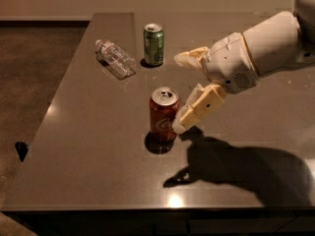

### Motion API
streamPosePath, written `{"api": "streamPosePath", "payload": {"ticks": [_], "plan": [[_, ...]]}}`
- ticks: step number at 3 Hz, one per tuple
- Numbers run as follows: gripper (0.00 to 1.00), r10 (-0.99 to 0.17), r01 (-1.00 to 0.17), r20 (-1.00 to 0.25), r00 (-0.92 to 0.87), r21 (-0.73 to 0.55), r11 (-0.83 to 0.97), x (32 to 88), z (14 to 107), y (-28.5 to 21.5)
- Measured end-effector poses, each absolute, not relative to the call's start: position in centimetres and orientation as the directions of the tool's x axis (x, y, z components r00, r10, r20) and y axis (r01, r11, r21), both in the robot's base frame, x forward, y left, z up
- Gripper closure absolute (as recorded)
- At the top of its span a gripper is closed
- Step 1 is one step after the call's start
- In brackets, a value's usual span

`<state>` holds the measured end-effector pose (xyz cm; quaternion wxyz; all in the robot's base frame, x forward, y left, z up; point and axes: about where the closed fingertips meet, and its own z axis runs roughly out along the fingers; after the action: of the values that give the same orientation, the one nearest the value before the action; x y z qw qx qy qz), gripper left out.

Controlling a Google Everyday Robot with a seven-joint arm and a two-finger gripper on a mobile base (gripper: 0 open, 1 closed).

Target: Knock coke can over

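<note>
The red coke can [163, 118] stands upright near the middle of the dark table [88, 146]. My gripper [177, 93] comes in from the right at the can's height and is open. Its near finger [197, 109] has its tip at the can's right side, touching it or a hair away. Its far finger [189, 58] reaches out behind the can, apart from it. The white arm casts a large shadow on the table to the right of the can.
A green can [153, 44] stands upright at the back. A clear plastic bottle [115, 59] lies on its side to the left of it. The table's left edge drops to a dark floor [34, 73].
</note>
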<state>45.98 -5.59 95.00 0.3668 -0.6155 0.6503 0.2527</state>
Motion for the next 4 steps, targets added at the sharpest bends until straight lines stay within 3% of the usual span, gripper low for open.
{"api": "streamPosePath", "payload": {"ticks": [3,4], "plan": [[0.01,-0.585,-0.995,-0.811,-0.012,-0.050,0.089,46.8,91.1,-3.4],[0.19,-0.583,-0.997,-0.812,-0.013,-0.030,0.064,46.6,90.9,-3.0]]}}
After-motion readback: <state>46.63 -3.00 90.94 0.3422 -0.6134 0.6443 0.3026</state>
